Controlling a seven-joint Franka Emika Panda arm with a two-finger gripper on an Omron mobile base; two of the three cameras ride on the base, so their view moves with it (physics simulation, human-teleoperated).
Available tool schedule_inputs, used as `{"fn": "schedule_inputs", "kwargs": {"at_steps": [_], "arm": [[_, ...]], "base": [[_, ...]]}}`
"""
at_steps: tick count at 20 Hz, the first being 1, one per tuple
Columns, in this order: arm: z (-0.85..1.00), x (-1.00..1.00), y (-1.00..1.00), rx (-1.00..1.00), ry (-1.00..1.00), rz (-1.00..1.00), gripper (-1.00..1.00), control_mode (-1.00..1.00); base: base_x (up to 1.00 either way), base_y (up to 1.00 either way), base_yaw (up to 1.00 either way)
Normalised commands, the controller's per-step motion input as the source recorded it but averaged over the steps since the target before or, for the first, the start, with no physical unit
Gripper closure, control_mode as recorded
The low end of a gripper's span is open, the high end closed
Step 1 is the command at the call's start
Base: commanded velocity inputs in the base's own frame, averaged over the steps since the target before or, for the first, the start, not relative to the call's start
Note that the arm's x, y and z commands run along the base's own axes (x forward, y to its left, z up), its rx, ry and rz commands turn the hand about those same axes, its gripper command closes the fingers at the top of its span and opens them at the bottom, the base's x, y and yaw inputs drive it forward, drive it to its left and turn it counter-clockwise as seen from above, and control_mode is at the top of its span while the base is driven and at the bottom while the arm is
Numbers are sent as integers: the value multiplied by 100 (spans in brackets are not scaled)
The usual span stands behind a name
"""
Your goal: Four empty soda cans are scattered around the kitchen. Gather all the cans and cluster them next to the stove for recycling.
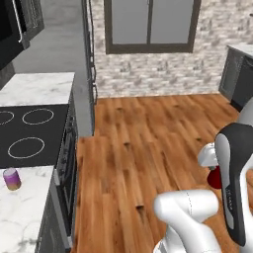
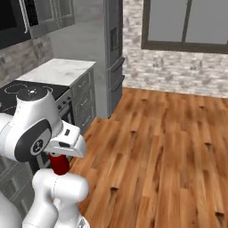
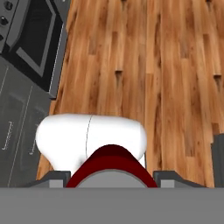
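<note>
A red soda can (image 3: 113, 166) sits between my gripper's (image 3: 113, 178) two dark fingertips, which are shut on its sides. The same red can (image 1: 214, 179) hangs under my hand over the wooden floor, also seen low beside the arm as the red can (image 2: 59, 164). A pink-purple soda can (image 1: 11, 179) stands upright on the marble counter just in front of the stove (image 1: 29, 133), a black cooktop with white rings. My hand is well to the right of that stove, out over the floor. The stove's oven door (image 3: 37, 39) lies at the upper left of the hand view.
A marble counter (image 1: 39, 88) continues beyond the stove, then a tall grey fridge (image 2: 113, 53). A black microwave (image 1: 10, 29) hangs above. The brick wall with a window (image 1: 148, 24) closes the far side. A dark cabinet (image 1: 239, 74) stands at far right. Wooden floor (image 1: 148, 138) lies between.
</note>
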Motion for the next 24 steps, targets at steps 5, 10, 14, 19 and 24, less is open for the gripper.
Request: {"fn": "schedule_inputs", "kwargs": {"at_steps": [5,10,14,19,24], "arm": [[0,0,0,0,0,0,100,100],[0,0,0,0,0,0,100,100],[0,0,0,0,0,0,100,100],[0,0,0,0,0,0,100,100],[0,0,0,0,0,0,100,100]], "base": [[69,0,25],[48,0,35],[53,-9,41],[64,-40,44],[53,-52,43]]}}
